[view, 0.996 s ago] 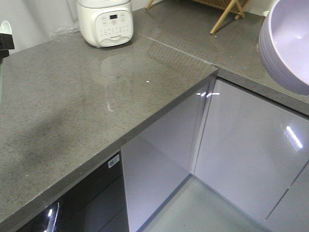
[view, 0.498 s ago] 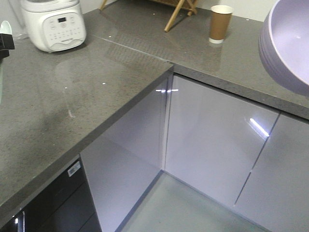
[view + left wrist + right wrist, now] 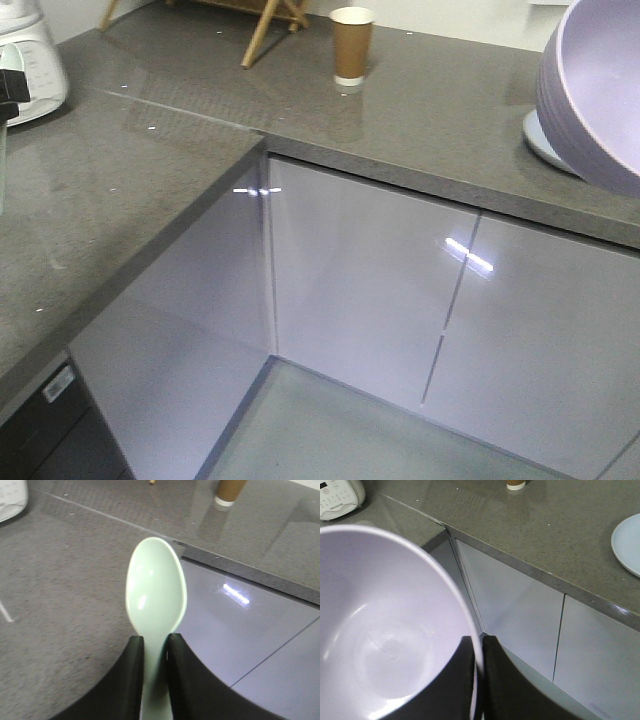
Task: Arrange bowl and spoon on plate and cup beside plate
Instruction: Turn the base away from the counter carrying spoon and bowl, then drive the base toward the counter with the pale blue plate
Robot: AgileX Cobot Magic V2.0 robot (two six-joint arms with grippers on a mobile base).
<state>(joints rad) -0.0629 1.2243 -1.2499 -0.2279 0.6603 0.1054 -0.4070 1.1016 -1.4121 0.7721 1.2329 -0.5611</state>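
One grey L-shaped countertop (image 3: 440, 110) carries the cup (image 3: 351, 45) above glossy cabinets (image 3: 370, 290).

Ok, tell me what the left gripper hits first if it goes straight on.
Likely the grey countertop near its inner corner, with the held spoon touching first. The cup stands right of that line, though depth is unclear.

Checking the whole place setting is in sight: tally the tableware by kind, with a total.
bowl: 1
spoon: 1
plate: 1
cup: 1
Total: 4
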